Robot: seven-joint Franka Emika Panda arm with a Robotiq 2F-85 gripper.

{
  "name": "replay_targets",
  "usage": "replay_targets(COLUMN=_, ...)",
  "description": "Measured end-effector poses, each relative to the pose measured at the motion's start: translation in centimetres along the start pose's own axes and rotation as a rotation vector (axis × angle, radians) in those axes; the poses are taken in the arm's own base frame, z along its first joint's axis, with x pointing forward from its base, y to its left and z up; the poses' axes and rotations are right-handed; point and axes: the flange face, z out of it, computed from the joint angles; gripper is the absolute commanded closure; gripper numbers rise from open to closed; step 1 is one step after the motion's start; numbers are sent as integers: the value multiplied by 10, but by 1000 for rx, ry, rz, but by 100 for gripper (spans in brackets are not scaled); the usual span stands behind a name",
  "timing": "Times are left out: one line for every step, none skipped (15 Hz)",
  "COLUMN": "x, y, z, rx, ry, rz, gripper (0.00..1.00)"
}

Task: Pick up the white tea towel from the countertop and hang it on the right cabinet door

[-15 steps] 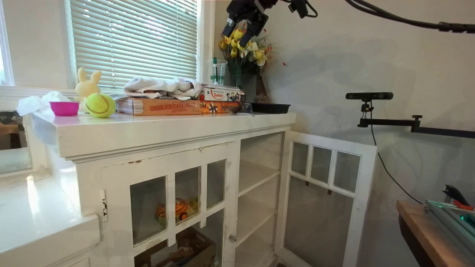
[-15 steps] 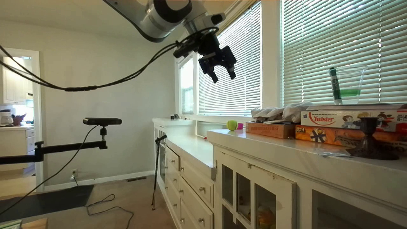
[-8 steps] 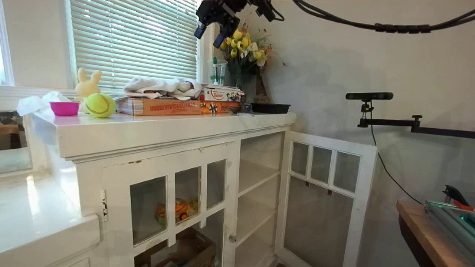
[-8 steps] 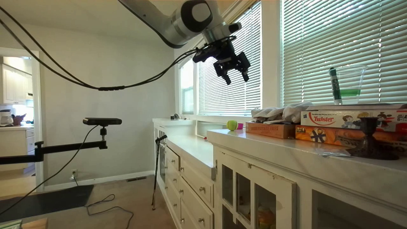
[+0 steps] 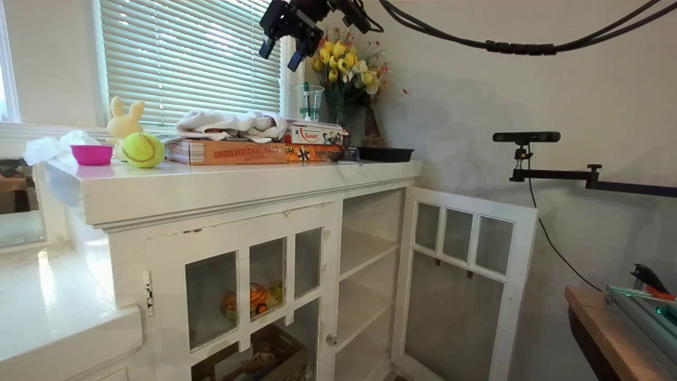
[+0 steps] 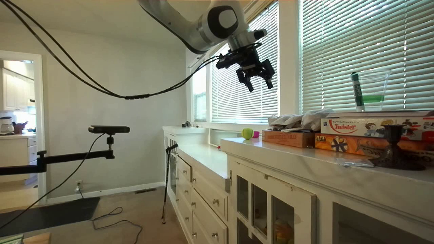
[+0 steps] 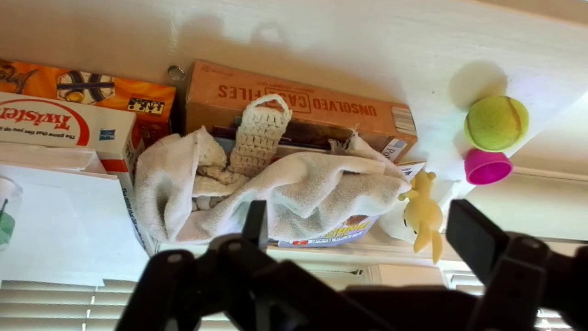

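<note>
The white tea towel (image 5: 232,124) lies crumpled on top of the orange-brown Unsolved Case Files box (image 5: 248,153) on the white countertop (image 5: 238,185). It also shows in an exterior view (image 6: 288,121) and in the wrist view (image 7: 298,184), with a crocheted loop at one end. My gripper (image 5: 281,55) is open and empty, held in the air well above the towel. It also shows in an exterior view (image 6: 260,86) and in the wrist view (image 7: 365,223), its jaws wide apart. The right cabinet door (image 5: 513,296) stands swung open, with nothing hanging on it.
Twister box (image 5: 314,134), a cup with a green marker (image 6: 371,89) and flowers (image 5: 346,63) stand beside the towel. On its other side are a tennis ball (image 7: 496,123), pink bowl (image 7: 488,166) and yellow bunny (image 7: 422,211). Window blinds (image 6: 339,51) rise behind.
The arm and open gripper have moved along the counter, leftward in one exterior view and rightward in the other, nearer the towel. The towel and cabinet doors have not moved.
</note>
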Motion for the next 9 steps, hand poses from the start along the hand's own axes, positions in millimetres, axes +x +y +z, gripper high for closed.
replay_targets(x=0, y=1, z=0, rx=-1, ry=-1, rz=1, gripper=0)
replay_targets(x=-1, y=3, z=1, rx=-9, ry=-2, rz=4, gripper=0)
replay_targets(x=-1, y=7, z=4, rx=-16, ry=-4, rz=15, gripper=0)
replay_targets(x=-2, y=12, z=8, rx=-22, ry=-7, rz=30, gripper=0)
replay_targets(x=-3, y=18, z=12, rx=-30, ry=-9, rz=44, gripper=0)
replay_targets(x=-4, y=24, z=17, rx=-37, ry=-10, rz=57, gripper=0)
replay_targets(x=-6, y=30, z=23, rx=-45, ry=-13, rz=68, gripper=0)
replay_targets(x=-7, y=36, z=29, rx=-52, ry=-15, rz=74, gripper=0)
replay_targets(x=-7, y=42, z=36, rx=-60, ry=-19, rz=80, gripper=0)
